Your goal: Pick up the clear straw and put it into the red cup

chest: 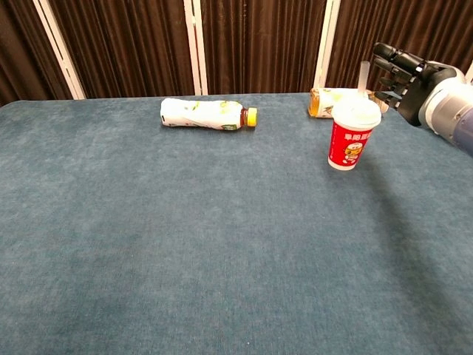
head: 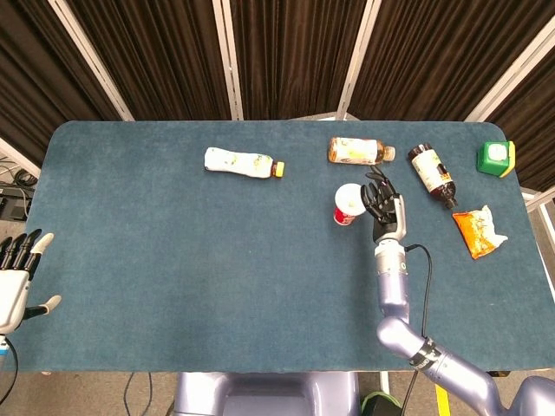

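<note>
Left hand (head: pixel 16 277) at the near left edge of the table (head: pixel 173 260), off the cloth, fingers straight and spread, thumb out to the side, nothing in it.

Right arm reaches up from the near right corner across the blue cloth. Right hand (head: pixel 383 206) sits just right of the red cup (head: pixel 348 204), dark fingers pointing away from the robot. In the chest view the right hand (chest: pixel 403 74) is raised above the cup's rim, and the fingers (chest: pixel 387 63) are curled toward it.

Red cup (chest: pixel 352 135) stands upright, white lid on. Clear straw (chest: pixel 363 75) shows in the chest view as a pale, near-upright rod rising from behind the lid, right beside the fingertips. Cannot tell whether the fingers pinch it or only stand against it, nor whether its tip is in the lid. Straw not distinguishable in the head view.

Beyond the cup: an orange-label bottle (head: pixel 359 151) lying on its side, a dark bottle (head: pixel 432 175) lying diagonal, an orange snack bag (head: pixel 479 230) and a green box (head: pixel 495 159) at the far right. A white bottle (head: pixel 244 162) with yellow cap lies further left.
</note>
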### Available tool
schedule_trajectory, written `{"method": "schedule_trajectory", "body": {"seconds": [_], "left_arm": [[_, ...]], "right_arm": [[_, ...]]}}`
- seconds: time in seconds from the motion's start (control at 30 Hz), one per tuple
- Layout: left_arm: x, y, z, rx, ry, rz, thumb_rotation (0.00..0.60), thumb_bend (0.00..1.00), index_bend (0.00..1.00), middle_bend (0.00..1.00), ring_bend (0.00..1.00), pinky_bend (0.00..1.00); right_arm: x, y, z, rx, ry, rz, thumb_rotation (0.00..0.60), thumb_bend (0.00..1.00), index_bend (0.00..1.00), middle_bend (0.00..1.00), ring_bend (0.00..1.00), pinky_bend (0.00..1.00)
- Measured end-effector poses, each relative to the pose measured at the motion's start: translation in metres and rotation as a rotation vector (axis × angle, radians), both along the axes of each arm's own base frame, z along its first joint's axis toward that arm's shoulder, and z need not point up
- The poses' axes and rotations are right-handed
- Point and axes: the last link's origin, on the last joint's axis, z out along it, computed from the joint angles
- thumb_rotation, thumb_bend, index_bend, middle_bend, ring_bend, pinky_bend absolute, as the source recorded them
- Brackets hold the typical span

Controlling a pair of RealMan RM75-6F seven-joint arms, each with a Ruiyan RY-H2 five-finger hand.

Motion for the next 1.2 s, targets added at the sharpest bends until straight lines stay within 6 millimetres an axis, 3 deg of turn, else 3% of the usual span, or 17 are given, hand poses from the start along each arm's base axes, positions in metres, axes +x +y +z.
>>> {"method": "schedule_trajectory", "body": {"seconds": [0.33, 0.43, 0.63, 0.87, 1.2], "left_arm": [[0.000, 0.000, 0.000, -0.001, -0.001, 0.001, 0.600, 0.07, 0.00, 0.00, 0.00, 0.00], [0.000, 0.000, 0.000, -0.001, -0.002, 0.001, 0.600, 0.08, 0.00, 0.00, 0.00, 0.00], [0.000, 0.000, 0.000, -0.001, -0.001, 0.000, 0.600, 0.07, 0.00, 0.00, 0.00, 0.00], [0.001, 0.000, 0.000, 0.000, 0.002, -0.001, 0.600, 0.08, 0.00, 0.00, 0.00, 0.00], [0.001, -0.001, -0.001, 0.002, 0.001, 0.000, 0.600, 0.08, 0.00, 0.00, 0.00, 0.00]], "right_arm": [[-0.001, 0.002, 0.006, -0.012, 0.003, 0.016, 0.600, 0.35, 0.39, 0.12, 0.00, 0.00], [0.000, 0.003, 0.016, -0.032, 0.028, 0.036, 0.600, 0.25, 0.39, 0.11, 0.00, 0.00], [-0.007, 0.007, 0.050, -0.075, 0.167, 0.077, 0.600, 0.21, 0.37, 0.06, 0.00, 0.00], [-0.029, 0.028, 0.093, -0.082, 0.549, 0.118, 0.600, 0.16, 0.29, 0.00, 0.00, 0.00], [-0.069, 0.082, 0.129, -0.045, 1.279, 0.125, 0.600, 0.11, 0.03, 0.00, 0.00, 0.00]]}}
